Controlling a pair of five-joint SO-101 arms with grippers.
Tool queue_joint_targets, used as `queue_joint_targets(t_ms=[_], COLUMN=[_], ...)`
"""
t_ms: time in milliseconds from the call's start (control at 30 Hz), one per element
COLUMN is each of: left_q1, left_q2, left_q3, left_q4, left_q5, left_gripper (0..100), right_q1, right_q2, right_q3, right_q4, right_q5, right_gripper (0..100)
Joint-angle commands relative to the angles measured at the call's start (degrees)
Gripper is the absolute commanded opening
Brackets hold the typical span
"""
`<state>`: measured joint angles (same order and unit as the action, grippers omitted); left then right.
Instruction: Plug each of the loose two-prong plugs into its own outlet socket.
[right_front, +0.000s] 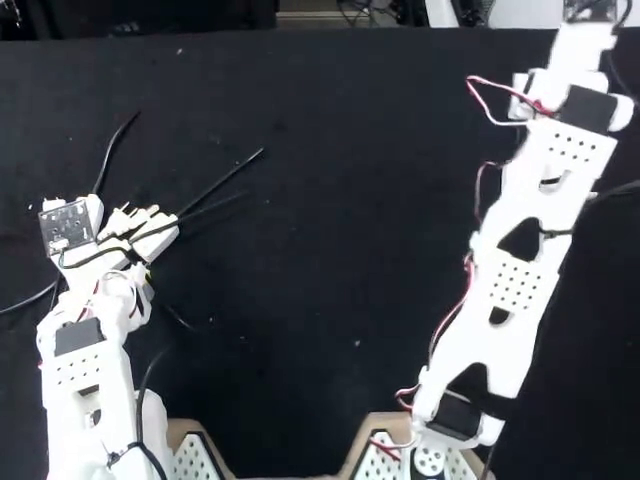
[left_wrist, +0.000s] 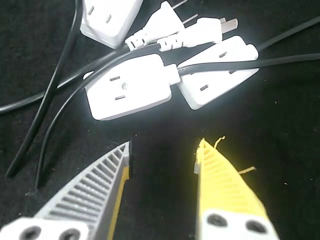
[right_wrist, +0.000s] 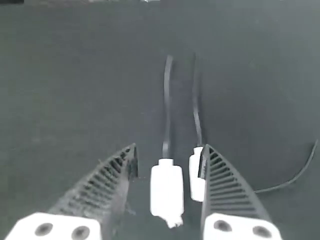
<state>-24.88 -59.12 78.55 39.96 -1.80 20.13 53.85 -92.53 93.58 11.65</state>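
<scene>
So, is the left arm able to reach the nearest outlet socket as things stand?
Probably yes. Its jaws stand open just short of the outlet socket, with only bare black cloth between them; the black cords run past its far edge.

Left arm (right_front: 85, 380) stands at the near left, base by the near edge, forearm reaching toward the far left, wrist pitched down. Left gripper (left_wrist: 164, 145) has its jaws part open: one grey finger (left_wrist: 100, 185), one yellow finger (left_wrist: 220, 180) (stray threads on the yellow one). Right arm (right_front: 530, 250) is based near centre-right and stretched long toward the far right corner, links almost in line. Right gripper (right_wrist: 169, 148) has jaws apart, both ribbed and dark.
</scene>
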Motion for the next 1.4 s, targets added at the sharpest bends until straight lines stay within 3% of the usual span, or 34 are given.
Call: queue_joint_targets(t_ms=[0, 333, 667, 1000, 1200, 1367], left_q1=[0.84, 0.4, 0.75, 0.66, 0.66, 0.31], left_q2=[-0.97, -0.97, -0.97, -0.97, -0.97, -0.35], left_q3=[-0.48, -0.84, -0.57, -0.66, -0.92, -5.05], left_q4=[-0.97, -1.05, -0.7, -0.7, -0.62, 3.16], left_q5=[0.7, 2.9, 2.99, 2.9, 2.64, 2.64], left_gripper=[22, 22, 22, 22, 22, 22], right_q1=[-6.07, -23.03, -33.76, -48.79, -52.57, -53.19], right_q2=[-8.13, -13.32, -40.13, -67.3, -70.2, -70.02], right_q3=[-3.12, 9.54, 56.31, 113.89, 133.23, 141.14], right_q4=[5.8, 7.82, 5.27, -28.66, -49.67, -59.87], right_q5=[-1.67, -16.0, -16.53, -15.47, -15.03, -15.21], right_gripper=[18.8, 18.8, 18.8, 18.8, 18.8, 18.8])
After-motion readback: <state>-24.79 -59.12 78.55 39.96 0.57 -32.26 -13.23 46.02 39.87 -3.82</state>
